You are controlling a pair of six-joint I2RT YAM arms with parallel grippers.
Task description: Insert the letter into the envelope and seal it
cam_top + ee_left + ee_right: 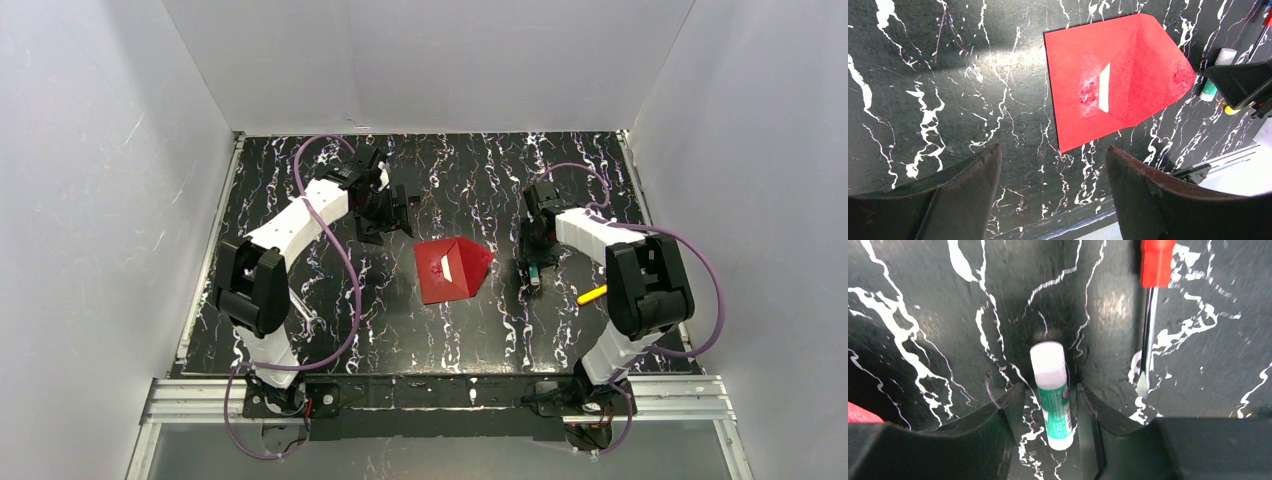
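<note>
The red envelope (452, 270) lies flat mid-table, its pointed flap (1168, 70) spread open to the right. Of the letter I see only a narrow pale strip (1104, 87) in the envelope's face. My left gripper (1053, 148) hangs open above the table left of and behind the envelope, with nothing between its fingers. My right gripper (1050, 387) is down on the table right of the envelope. It straddles a green-and-white glue stick (1053, 395) lying there. The right finger is almost against the stick and a small gap shows on the left side.
A red-handled screwdriver (1156, 260) lies just right of the glue stick, its shaft (1147, 340) pointing toward my right fingers. A yellow-handled tool (592, 295) rests by the right arm. White walls enclose the black marbled table (330, 330).
</note>
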